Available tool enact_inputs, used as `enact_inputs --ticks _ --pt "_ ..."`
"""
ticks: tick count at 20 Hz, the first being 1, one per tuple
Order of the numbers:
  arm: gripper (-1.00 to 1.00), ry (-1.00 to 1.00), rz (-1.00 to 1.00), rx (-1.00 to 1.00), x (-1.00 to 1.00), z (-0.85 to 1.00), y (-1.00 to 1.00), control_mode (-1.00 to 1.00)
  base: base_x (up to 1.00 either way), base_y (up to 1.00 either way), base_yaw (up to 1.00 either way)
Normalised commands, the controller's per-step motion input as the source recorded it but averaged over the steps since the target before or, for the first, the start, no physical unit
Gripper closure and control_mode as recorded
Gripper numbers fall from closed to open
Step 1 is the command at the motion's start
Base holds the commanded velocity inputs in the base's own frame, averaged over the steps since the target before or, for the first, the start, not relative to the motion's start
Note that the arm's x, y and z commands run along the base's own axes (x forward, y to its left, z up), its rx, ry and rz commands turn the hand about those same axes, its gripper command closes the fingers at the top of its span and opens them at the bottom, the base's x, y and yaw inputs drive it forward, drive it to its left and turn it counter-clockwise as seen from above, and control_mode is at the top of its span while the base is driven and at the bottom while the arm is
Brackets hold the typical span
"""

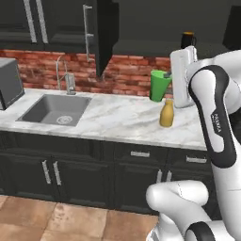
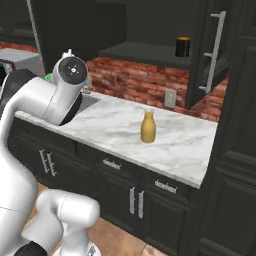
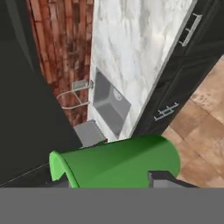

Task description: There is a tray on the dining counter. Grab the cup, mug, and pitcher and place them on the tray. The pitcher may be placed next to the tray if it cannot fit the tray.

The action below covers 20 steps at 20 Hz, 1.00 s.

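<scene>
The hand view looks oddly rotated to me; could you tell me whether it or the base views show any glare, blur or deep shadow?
Hand view: rolled sideways, so the sink stands on edge; the green cup between the jaws has a darker shadow across its side, no glare. Left base view: sharp, with the upper cabinets very dark. Right base view: the pitcher casts only a faint shadow; the mug sits in a dim shelf.

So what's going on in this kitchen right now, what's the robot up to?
The white arm has the green cup in its pincer and holds it in the air above the marble counter, in front of the brick backsplash. The cup lies sideways between the fingers in the hand view. The yellow-orange pitcher stands upright on the counter just below the cup, untouched. The black mug sits on a dark shelf above. The sink is off to the left.
</scene>
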Motion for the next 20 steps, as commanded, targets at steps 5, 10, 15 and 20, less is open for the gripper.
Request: enact_inputs --ticks 5,10,15,20 --pt "1.00 0.00 0.00 0.00 0.00 0.00 0.00 1.00 -0.31 0.00 0.70" --pt "1.00 0.00 0.00 0.00 0.00 0.00 0.00 1.00 -0.05 0.00 0.74" --pt "1.00 0.00 0.00 0.00 0.00 0.00 0.00 1.00 0.00 0.00 0.73" --pt "1.00 0.00 0.00 0.00 0.00 0.00 0.00 1.00 0.03 -0.03 0.71"
